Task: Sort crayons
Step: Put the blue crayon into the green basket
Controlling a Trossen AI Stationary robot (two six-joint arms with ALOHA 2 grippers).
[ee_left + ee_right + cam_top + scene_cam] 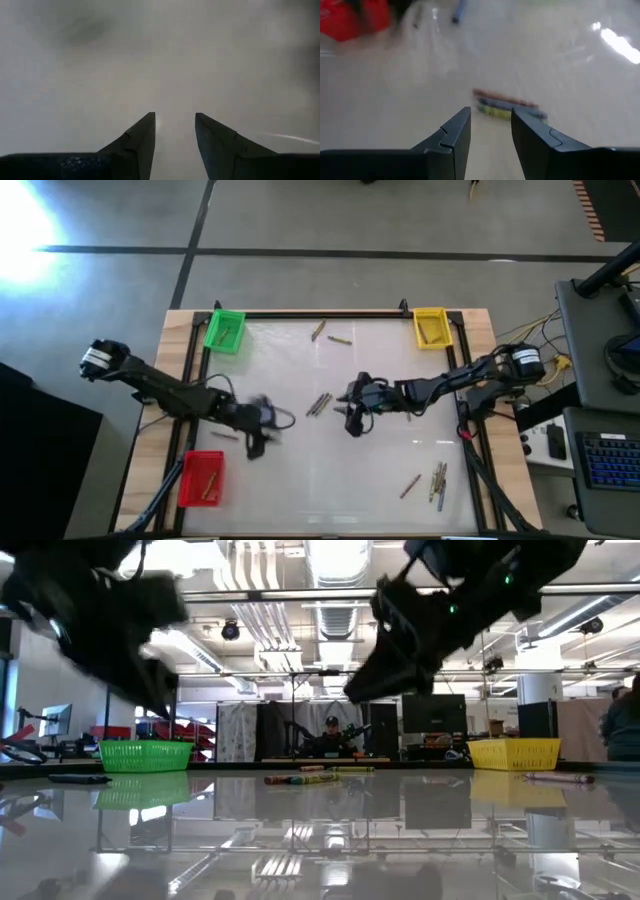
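Crayons lie flat on the white table in small groups: three at mid-table, two near the far edge, and several near the right front. My right gripper hovers open just right of the middle three, which show in its wrist view just past the fingertips. My left gripper is open and empty over bare table, left of centre, above the red bin. One crayon lies beside it.
A green bin stands at the far left corner, a yellow bin at the far right, and the red bin at the near left, with sticks inside each. A dark frame rail edges the table. A person sits in the room beyond.
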